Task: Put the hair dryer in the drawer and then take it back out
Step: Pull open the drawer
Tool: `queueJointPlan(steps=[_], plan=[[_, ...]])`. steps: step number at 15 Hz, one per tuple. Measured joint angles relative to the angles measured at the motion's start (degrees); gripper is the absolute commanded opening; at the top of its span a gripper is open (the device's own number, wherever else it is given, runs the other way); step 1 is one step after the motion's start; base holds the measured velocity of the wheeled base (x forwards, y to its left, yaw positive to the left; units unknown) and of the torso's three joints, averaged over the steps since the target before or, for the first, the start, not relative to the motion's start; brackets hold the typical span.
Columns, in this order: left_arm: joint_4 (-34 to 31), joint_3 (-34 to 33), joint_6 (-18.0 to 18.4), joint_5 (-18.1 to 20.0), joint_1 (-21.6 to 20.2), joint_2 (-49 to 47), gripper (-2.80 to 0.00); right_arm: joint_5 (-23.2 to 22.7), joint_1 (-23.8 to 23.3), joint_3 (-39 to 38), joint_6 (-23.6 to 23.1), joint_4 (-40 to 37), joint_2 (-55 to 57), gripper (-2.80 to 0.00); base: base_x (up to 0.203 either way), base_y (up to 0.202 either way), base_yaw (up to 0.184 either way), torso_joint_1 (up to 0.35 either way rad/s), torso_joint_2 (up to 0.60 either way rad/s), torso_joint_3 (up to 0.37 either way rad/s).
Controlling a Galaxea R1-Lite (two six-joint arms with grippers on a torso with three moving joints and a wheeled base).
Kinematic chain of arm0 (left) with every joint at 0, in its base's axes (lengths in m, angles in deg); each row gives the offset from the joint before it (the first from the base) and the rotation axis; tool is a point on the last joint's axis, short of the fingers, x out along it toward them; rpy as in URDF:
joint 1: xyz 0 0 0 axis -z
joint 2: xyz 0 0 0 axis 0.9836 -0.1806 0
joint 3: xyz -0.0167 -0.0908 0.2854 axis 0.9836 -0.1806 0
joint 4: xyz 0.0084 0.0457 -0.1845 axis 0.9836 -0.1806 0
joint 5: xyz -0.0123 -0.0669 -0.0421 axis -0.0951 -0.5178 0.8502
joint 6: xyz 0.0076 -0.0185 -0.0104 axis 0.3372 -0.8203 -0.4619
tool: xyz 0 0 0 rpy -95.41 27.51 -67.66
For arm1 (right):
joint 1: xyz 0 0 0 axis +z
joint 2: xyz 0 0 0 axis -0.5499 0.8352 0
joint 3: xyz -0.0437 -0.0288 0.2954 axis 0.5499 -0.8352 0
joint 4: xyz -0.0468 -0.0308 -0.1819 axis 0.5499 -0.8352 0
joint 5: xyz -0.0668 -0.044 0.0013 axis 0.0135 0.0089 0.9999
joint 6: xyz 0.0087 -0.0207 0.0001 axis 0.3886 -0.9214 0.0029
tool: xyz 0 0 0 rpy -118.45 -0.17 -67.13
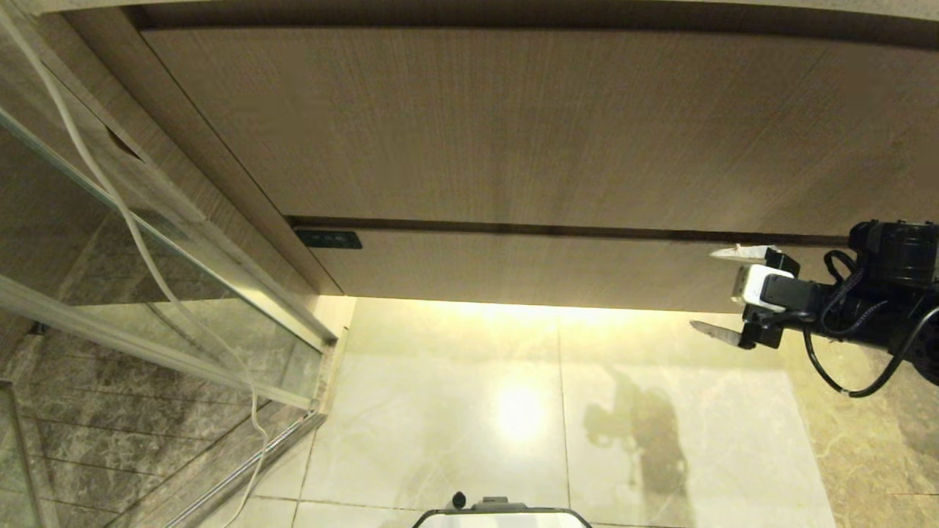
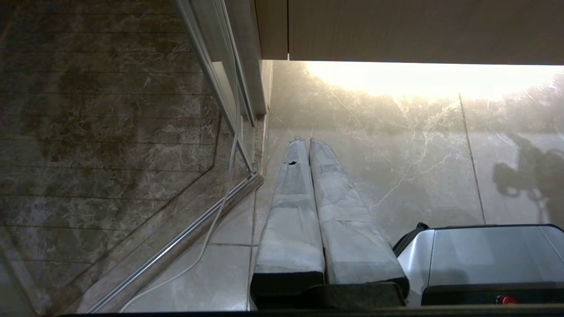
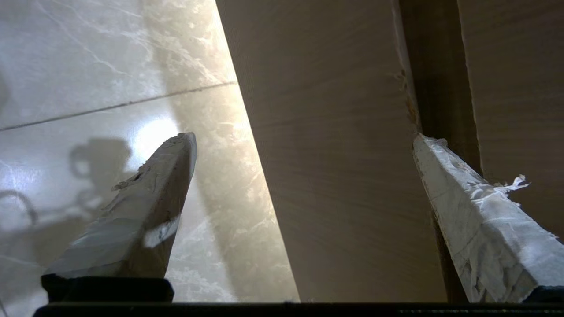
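The drawer [image 1: 557, 268] is closed, its short light-wood front flush under the taller wood panel [image 1: 513, 125], with a dark seam between the two and a small dark label [image 1: 329, 239] at its left end. Nothing of its inside shows, and the hair dryer appears in none of the views, so I cannot tell where it lies.

The right pincer [image 1: 715, 293] is at the right end of the drawer front, splayed wide and holding nothing; one fingertip [image 3: 434, 154] sits at the seam above the front, seemingly just off the wood, and the other fingertip [image 3: 176, 149] hangs below the drawer's lower edge, over the floor. The left pincer [image 2: 306, 143] is parked low, its two taped fingers pressed together, empty, pointing over the floor toward the cabinet's foot.

Below the drawer a bright strip of light runs along the pale marble floor [image 1: 455, 411], which lies open between the cabinet and the robot's base [image 1: 499, 517]. To the left stands a glass shower partition [image 1: 154, 293] on a metal track, with a thin white cable [image 1: 132, 227] trailing down it to the floor
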Motion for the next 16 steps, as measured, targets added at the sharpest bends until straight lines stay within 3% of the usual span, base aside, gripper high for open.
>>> queueJointPlan(steps=[16], plan=[[0.0,0.0,0.0,0.0,0.0,0.0,-2.8,0.3,0.65,5.43,0.49,1.69,5.27,0.0,0.0,0.0,0.0,0.0,0.0,0.0]])
